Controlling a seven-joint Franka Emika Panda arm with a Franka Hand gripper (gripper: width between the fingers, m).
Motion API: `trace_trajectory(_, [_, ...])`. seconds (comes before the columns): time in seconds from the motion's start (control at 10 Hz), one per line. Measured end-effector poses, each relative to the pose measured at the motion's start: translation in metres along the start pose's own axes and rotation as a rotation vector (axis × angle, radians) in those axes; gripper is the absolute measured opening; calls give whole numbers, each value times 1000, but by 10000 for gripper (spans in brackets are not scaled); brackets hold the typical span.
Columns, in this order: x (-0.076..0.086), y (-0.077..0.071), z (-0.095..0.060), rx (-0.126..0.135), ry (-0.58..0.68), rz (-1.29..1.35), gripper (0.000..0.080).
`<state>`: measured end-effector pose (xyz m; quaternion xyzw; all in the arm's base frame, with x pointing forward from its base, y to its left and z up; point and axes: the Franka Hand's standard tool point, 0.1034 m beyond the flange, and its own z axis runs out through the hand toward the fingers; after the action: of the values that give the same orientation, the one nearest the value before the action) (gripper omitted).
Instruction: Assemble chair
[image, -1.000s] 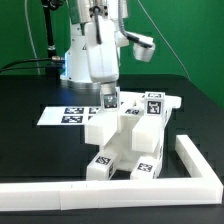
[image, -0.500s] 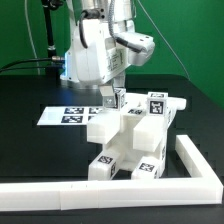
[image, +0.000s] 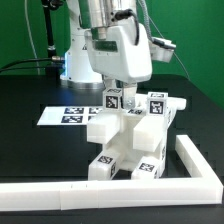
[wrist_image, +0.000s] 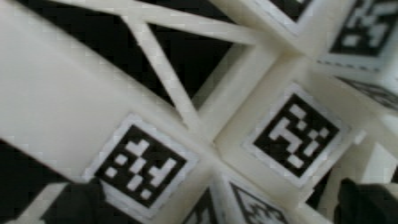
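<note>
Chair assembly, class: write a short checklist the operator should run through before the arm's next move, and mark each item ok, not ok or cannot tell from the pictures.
1. Chair resting on the table, inside the corner of the border rail: ok.
2. Gripper right above the tagged post at the chair's back: ok.
3. Gripper closed on the post: cannot tell; the post hides one of the fingertips in the exterior view.
4. Wrist view sharp enough to judge contact: not ok; it is blurred, showing tags, white bars and the two fingertips.
5. Marker board behind the chair, uncovered: ok.
</note>
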<state>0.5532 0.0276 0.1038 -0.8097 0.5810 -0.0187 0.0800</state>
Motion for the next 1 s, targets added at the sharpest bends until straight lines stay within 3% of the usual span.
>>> trace_trajectory(0.2, [1,0,0,-1,0,-133,649])
trace_trajectory(0.3, [2,1,-1,-34,-11,-373,649])
trace_trajectory(0.5, [9,0,-6,-53,-35,-665,649])
trace_trajectory(0.6, [9,0,-5,-54,-32,-614,649])
trace_trajectory(0.8, [9,0,-5,-53,-32,-608,391])
trace_trajectory(0.9, [9,0,-5,-54,-30,-527,391])
trace_trajectory(1.0, [9,0,-5,-56,-28,-460,272])
